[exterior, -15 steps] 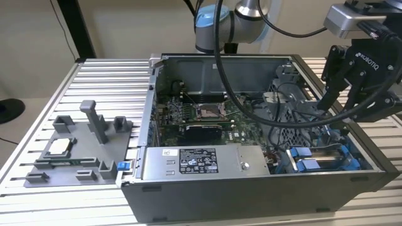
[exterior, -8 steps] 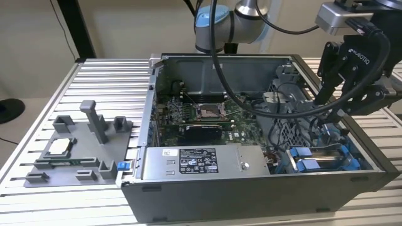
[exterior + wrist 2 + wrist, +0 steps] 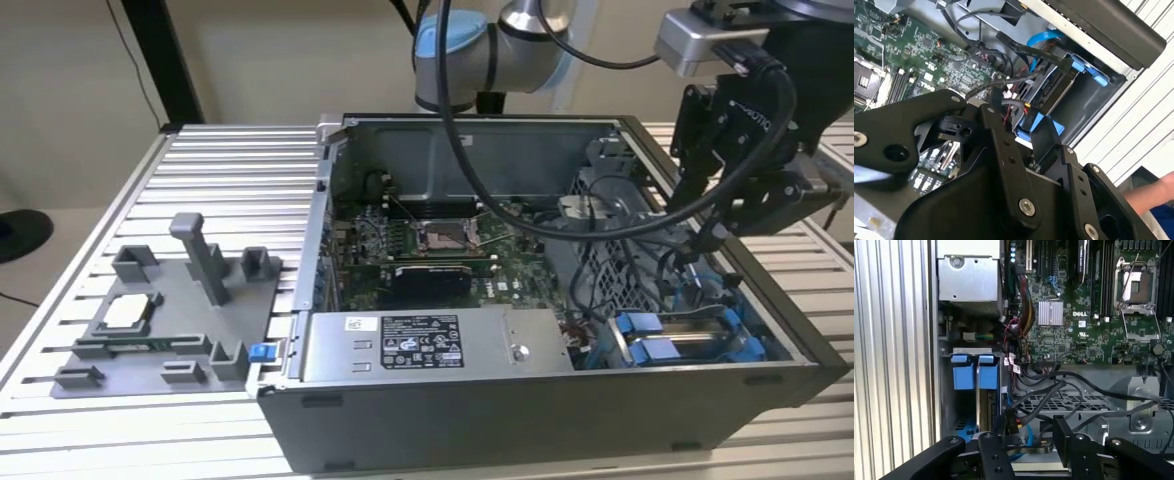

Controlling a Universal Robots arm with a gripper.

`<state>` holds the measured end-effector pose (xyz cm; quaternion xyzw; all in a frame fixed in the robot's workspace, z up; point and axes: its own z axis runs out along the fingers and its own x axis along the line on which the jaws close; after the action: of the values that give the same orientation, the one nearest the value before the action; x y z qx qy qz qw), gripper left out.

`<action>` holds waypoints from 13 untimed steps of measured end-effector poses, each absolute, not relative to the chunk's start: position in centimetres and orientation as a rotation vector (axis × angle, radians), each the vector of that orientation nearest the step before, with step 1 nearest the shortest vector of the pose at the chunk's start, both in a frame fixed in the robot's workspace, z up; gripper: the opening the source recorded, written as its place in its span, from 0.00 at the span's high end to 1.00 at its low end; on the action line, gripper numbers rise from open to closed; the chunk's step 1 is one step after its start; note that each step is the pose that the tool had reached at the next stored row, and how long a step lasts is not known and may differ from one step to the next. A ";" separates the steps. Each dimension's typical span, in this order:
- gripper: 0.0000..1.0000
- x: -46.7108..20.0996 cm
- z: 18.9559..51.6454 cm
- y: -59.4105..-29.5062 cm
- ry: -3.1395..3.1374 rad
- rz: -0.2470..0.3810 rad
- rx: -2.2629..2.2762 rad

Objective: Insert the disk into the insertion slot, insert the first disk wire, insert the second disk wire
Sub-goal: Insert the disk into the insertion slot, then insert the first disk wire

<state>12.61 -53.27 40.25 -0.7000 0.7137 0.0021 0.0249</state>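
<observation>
The exterior view shows the gripper (image 3: 703,240) above the grey metal case (image 3: 534,420), over the corner slot (image 3: 755,338) holding the blue-framed disk (image 3: 687,335). The first wrist view adds a black plug (image 3: 1009,424) beside it; I cannot tell whether it grips.

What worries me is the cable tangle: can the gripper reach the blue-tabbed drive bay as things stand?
Probably yes: the gripper hangs above the open case near the drive bay, whose top looks uncovered; black cables loop close beside it.

There are 1 computer case (image 3: 534,420), 1 motherboard (image 3: 400,235), 1 power supply box (image 3: 427,345) and several blue tabs (image 3: 962,375) (image 3: 988,375).
</observation>
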 end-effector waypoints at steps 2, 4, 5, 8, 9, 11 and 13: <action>0.00 12.5 40.1 -53.0 2.194 -0.016 -2.157; 0.00 12.5 40.0 -52.8 2.186 -0.031 -2.151; 0.00 12.5 40.0 -52.9 2.186 -0.031 -2.151; 0.00 12.5 40.1 -53.1 2.186 -0.031 -2.151; 0.00 12.5 40.2 -53.2 2.187 -0.031 -2.152; 0.00 12.5 40.5 -53.4 2.187 -0.030 -2.152; 0.00 12.5 40.6 -53.6 2.188 -0.028 -2.153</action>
<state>12.47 -53.61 40.59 -0.7009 0.7123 -0.0090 0.0357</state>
